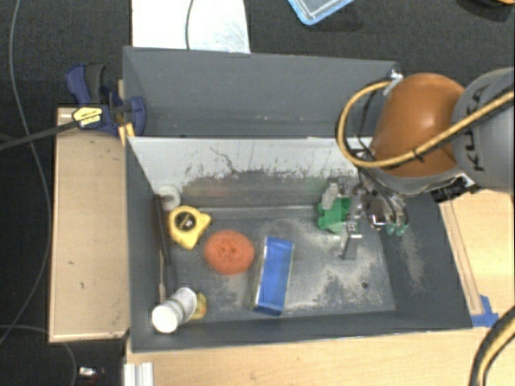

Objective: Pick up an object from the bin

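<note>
My gripper [351,244] hangs low over the right middle of the bin, below the orange wrist cover. A green object [331,213] lies right beside it on its left, partly hidden by the gripper's body. A small green bit [397,229] shows on the gripper's right side; whether it belongs to the same object I cannot tell. A blue rectangular block [274,274] lies on the bin floor to the gripper's lower left, apart from it.
An orange round pad [229,252] sits left of the blue block. Further left are a yellow tape measure [187,225] and a small grey-white cap [167,194]. A white-capped bottle [173,310] lies in the front left corner, with a thin dark rod [161,252] along the left wall.
</note>
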You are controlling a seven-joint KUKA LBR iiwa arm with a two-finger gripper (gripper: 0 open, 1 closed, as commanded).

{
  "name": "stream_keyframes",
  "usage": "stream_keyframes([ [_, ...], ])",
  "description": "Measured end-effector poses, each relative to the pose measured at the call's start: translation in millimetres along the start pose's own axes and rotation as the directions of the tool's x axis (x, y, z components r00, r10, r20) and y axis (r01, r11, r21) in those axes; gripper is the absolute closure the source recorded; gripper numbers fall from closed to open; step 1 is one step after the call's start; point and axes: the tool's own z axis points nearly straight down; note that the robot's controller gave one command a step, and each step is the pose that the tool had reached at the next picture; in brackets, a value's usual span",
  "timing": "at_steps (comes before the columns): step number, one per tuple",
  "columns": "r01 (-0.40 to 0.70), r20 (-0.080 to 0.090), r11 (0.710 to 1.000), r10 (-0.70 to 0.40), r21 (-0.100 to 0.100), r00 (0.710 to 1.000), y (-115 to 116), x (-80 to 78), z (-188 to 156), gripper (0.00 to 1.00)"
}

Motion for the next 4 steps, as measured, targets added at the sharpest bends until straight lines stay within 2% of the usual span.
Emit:
stream_keyframes([
  [1, 0.0, 0.008, 1.0, 0.0, 0.0, 1.0, 0.0, -1.7, -4.2, 0.0],
  [2, -0.134, 0.01, 0.991, 0.134, -0.002, 0.991, 27.3, 2.6, 49.8, 0.0],
  [3, 0.057, 0.013, 0.998, -0.058, 0.001, 0.998, 71.7, 28.0, 78.0, 0.0],
  [4, -0.037, 0.012, 0.999, 0.037, -0.001, 0.999, 99.0, 23.4, 53.4, 0.0],
])
